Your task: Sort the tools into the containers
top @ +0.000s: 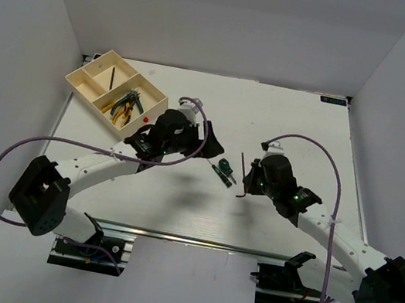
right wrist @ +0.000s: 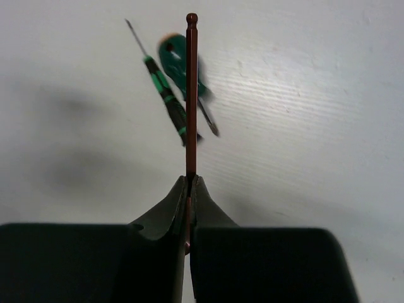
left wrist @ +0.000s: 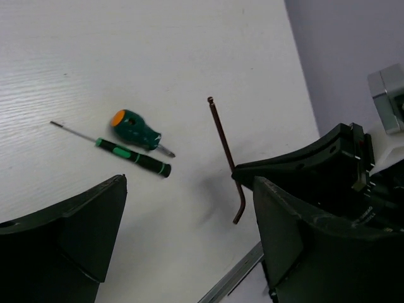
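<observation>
**Right arm.** The right gripper (right wrist: 189, 183) is clamped on a dark hex key (right wrist: 191, 95). The jaws meet on the shaft close to its bend, so the long leg sticks out crosswise to the fingers, ball end outermost. We judge that this grip suits a transfer, since the key runs across the fingers and can be laid down lengthwise. In the left wrist view its shadow falls apart from it on the table (left wrist: 126, 50), so the key appears lifted clear.

**Left arm.** The left gripper (left wrist: 189, 189) stands wide with nothing between its fingers. It faces the held key, which we read as positioning to take it.

**Unsorted tools.** The thin screwdriver (left wrist: 129, 154) and the stubby screwdriver (left wrist: 136, 129) lie close together on the table, between the two grippers.

**Destination.** The tray (top: 87, 68) sits at the far left of the table, well apart from the held key. One compartment holds the pliers (top: 126, 104). Another holds a second hex key (top: 113, 74), and we judge that the held key belongs there. A red knob (top: 146, 120) sits on the side wall of the tray.

**Caution.** The left gripper stands between the held key and the tray, so the arms may need to coordinate.
</observation>
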Controlling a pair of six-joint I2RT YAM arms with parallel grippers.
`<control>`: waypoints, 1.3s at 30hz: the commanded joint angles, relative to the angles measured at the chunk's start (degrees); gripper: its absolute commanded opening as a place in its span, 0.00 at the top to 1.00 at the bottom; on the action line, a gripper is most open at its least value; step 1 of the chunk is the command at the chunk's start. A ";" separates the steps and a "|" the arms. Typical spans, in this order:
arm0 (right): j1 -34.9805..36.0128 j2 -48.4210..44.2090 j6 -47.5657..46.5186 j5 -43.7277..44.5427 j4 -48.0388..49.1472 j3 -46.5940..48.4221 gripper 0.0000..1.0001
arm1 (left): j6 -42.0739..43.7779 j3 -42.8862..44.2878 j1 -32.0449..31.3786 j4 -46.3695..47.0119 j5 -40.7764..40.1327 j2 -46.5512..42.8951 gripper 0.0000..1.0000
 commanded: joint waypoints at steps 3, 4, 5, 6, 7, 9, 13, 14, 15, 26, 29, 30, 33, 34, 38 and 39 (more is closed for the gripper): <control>0.28 -1.31 -2.87 -4.68 4.50 5.60 1.00 | -5.59 2.49 -0.35 9.27 4.66 4.62 0.14; 0.28 -1.31 -2.87 -5.12 4.85 5.86 1.00 | -7.08 3.36 -0.35 10.23 5.36 5.50 0.16; 0.28 -1.31 -2.87 -6.43 6.07 5.95 1.00 | -7.79 3.81 -0.35 10.94 6.85 7.33 0.16; 0.28 -1.22 -2.96 -6.96 6.78 6.04 1.00 | -8.75 4.24 -0.35 11.81 7.47 8.22 0.17; 0.36 -1.22 -2.96 -7.32 7.31 6.13 1.00 | -9.11 5.21 -0.35 12.00 8.00 9.10 0.18; 0.19 -0.96 -3.39 -8.11 8.89 6.39 1.00 | -9.64 5.92 -0.88 12.87 9.06 11.04 0.19; 0.28 0.18 -3.75 -8.90 10.13 7.27 1.00 | -10.43 5.66 -1.41 14.89 8.71 12.27 0.23; 0.19 0.70 -3.75 -9.16 11.78 7.45 1.00 | -10.69 5.48 -1.41 15.42 8.62 12.45 0.23; 0.45 0.80 -3.75 -9.25 12.06 7.62 1.00 | -11.22 5.48 -1.41 16.30 9.14 12.97 0.24; 0.36 3.35 -3.57 -12.59 15.05 8.68 1.00 | -12.01 4.95 -1.41 19.82 9.59 15.96 0.79; 0.28 4.05 -3.57 -12.77 15.14 9.12 1.00 | -12.19 5.04 -1.41 19.47 9.06 16.05 1.00; 0.36 4.14 -3.57 -12.68 15.05 9.29 1.00 | -12.19 4.78 -1.41 19.38 8.80 15.97 1.00; 0.28 4.40 -3.57 -11.37 13.82 9.91 0.76 | -12.01 3.64 -0.79 19.03 7.13 14.83 1.00; 0.28 4.14 -3.75 -10.93 13.56 9.82 0.69 | -11.93 3.46 -0.18 18.85 6.61 14.56 1.00; 0.10 1.77 -4.27 -7.77 12.77 7.81 0.52 | -6.06 6.00 0.53 12.55 0.56 13.33 1.00; 0.10 0.81 -4.36 -6.45 12.68 7.28 0.49 | -4.91 6.88 1.75 11.13 0.10 13.50 1.00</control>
